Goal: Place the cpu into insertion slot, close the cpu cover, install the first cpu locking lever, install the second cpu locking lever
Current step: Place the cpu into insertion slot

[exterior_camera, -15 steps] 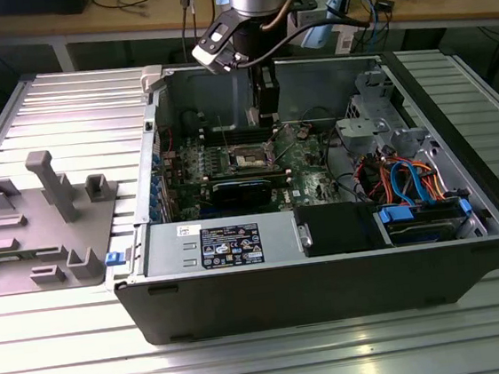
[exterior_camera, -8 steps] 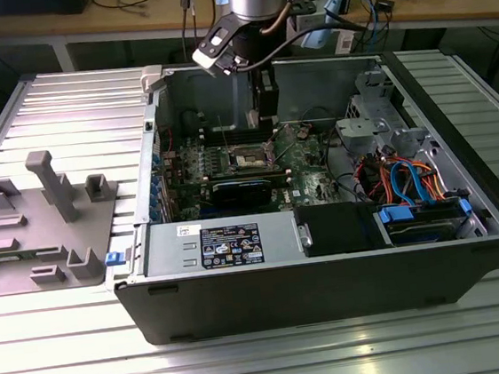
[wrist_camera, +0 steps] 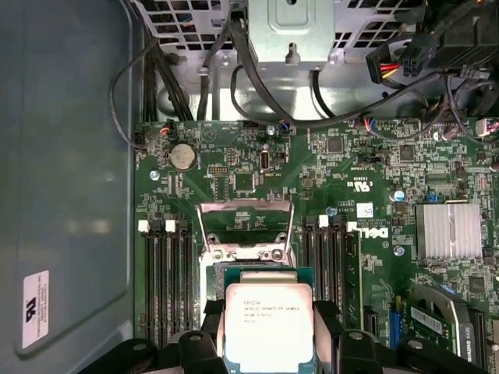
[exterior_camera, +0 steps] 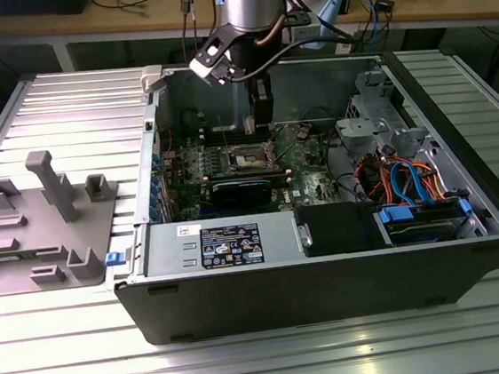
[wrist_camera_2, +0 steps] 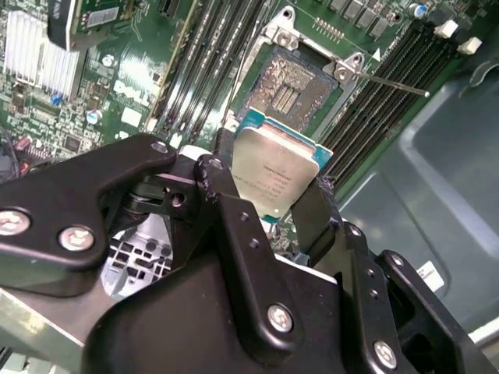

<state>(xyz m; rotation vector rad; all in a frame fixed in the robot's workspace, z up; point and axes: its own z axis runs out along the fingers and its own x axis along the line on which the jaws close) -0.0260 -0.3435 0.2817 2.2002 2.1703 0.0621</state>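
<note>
Gripper [exterior_camera: 263,121] is down inside the open computer case [exterior_camera: 330,277], over the green motherboard [wrist_camera: 234,167]. The claw is clamped on the cpu [wrist_camera_2: 274,170], with two black fingers [wrist_camera_2: 316,214] pinching opposite edges and the silver-grey top facing both wrist cameras. The cpu is not seated – in the second wrist view it sits just short of the insertion slot [wrist_camera_2: 290,84], held clear of it; how high above cannot be told. The slot is uncovered, with the contact field bare inside the silvery rim. A thin lever rod [wrist_camera_2: 390,82] sticks out from one slot corner. Long black memory slots [wrist_camera: 166,280] flank the socket on both sides, and a finned heatsink [wrist_camera: 448,230] sits further along the board. The case lies on a slatted metal table [exterior_camera: 250,365] – a grey fixture block [exterior_camera: 46,208] sits beside it on the exterior view's left.
</note>
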